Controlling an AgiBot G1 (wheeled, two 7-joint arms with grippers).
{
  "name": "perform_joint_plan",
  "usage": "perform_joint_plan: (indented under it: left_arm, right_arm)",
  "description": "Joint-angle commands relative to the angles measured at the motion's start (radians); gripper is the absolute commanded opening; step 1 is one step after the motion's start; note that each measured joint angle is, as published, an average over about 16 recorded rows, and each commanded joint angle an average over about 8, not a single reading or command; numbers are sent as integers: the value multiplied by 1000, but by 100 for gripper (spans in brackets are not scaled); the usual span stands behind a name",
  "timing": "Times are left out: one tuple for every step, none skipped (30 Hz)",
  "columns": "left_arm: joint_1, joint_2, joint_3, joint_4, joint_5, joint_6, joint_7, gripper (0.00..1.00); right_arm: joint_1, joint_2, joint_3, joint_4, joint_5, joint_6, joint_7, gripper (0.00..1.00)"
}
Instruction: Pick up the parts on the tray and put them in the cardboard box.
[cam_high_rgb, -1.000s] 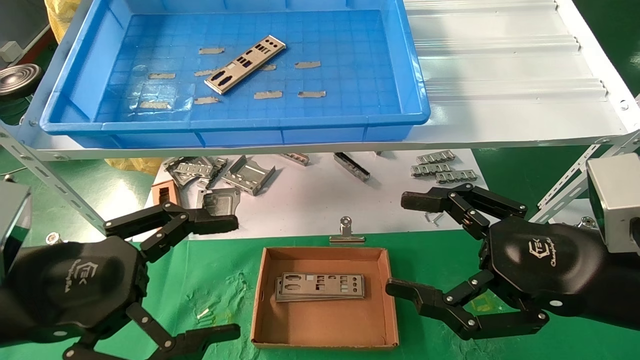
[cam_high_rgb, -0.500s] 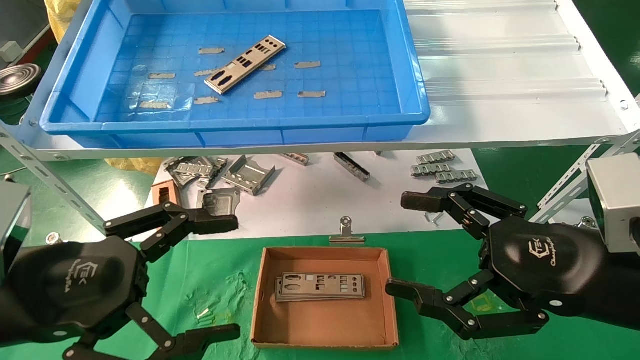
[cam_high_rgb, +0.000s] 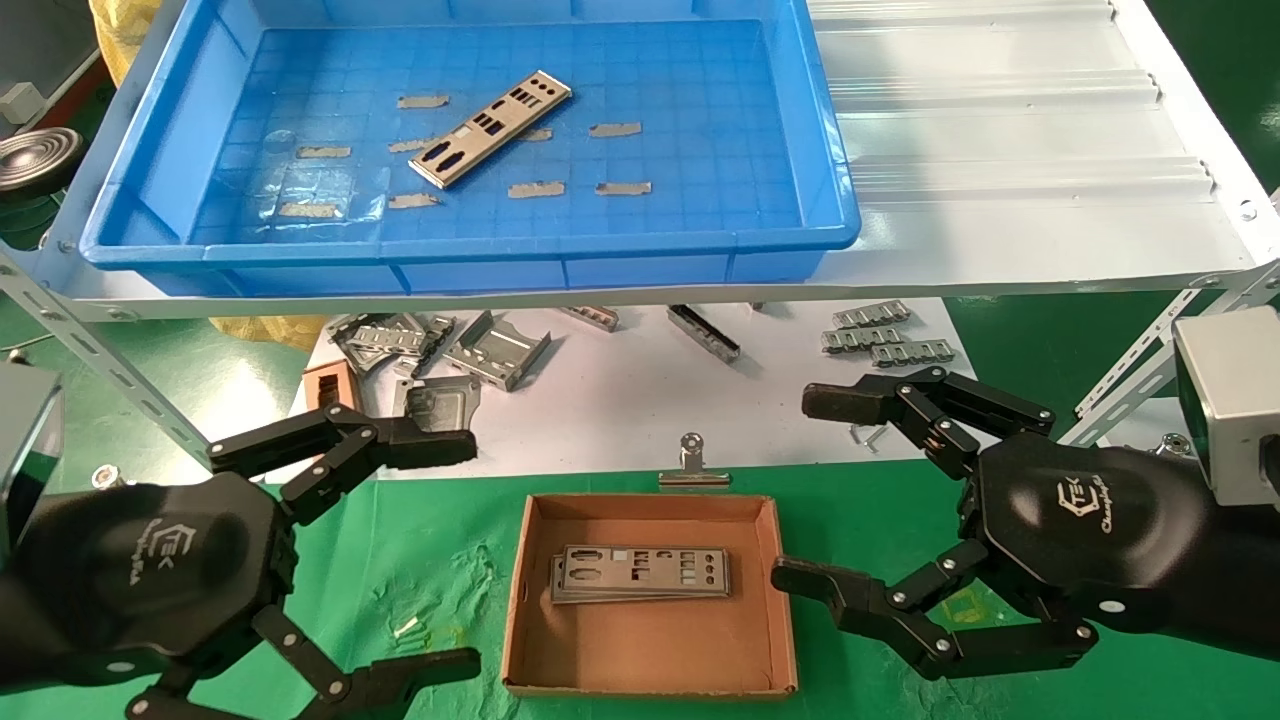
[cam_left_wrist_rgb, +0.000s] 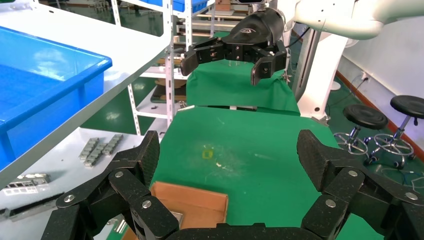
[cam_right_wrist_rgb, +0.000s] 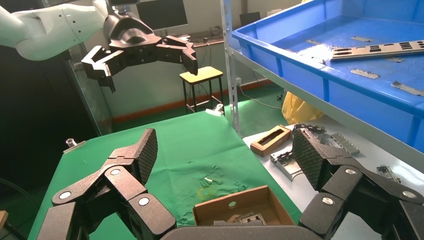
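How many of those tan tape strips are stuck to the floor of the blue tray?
9 tape strips show, scattered across the blue tray floor around the lone metal plate; the plate may hide part of one.

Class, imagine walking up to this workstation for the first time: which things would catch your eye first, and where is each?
The bright blue tray on the white shelf stands out, one silver plate lying diagonally inside. Below, on the green mat, the cardboard box holds stacked plates, flanked by the open left gripper and right gripper.
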Motion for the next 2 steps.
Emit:
perform_joint_plan:
  left_arm:
    - [0,0,0,0,0,0,0,100]
    - [0,0,0,0,0,0,0,100]
  right_arm:
    - [0,0,0,0,0,0,0,100]
    - [0,0,0,0,0,0,0,100]
